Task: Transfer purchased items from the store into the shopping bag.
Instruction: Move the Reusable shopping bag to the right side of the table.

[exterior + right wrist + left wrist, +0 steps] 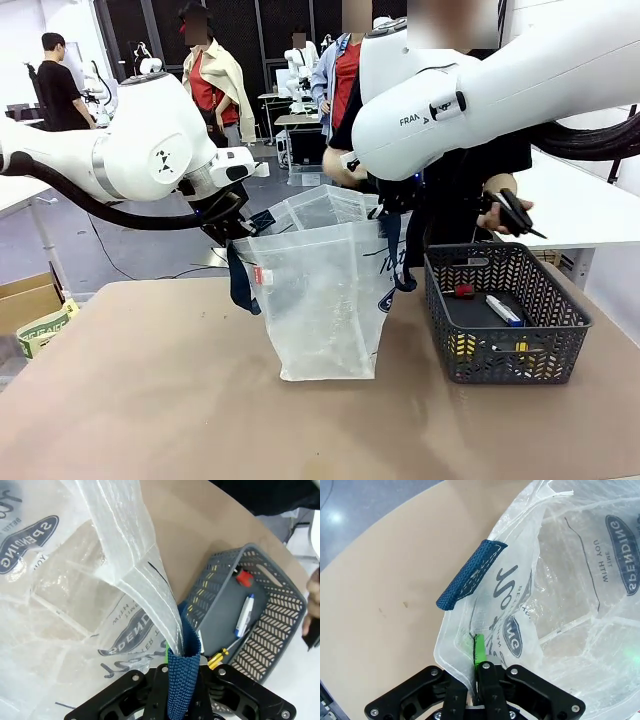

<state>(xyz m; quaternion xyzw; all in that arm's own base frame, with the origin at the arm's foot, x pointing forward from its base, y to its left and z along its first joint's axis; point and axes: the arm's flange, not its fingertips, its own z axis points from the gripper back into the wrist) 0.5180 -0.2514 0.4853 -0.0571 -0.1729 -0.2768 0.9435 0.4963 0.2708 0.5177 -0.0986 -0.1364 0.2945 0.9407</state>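
Left arm (150, 150): white, rounded joints, small black emblem.
Right arm (480, 100): white, black "FRA" lettering.
Cables (100, 205): thick, black.
Left gripper (478, 650): black, green pad, silver screws.
Right gripper (176, 652): black, silver screws.

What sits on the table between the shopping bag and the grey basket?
Nothing. In the front view, the strip of table between the shopping bag and the basket is bare.

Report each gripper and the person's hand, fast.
Left gripper: jaws shut on the shopping bag rim.
Right gripper: jaws shut on the bag's navy strap handle.
Person's hand beyond the basket: holding a black tool.
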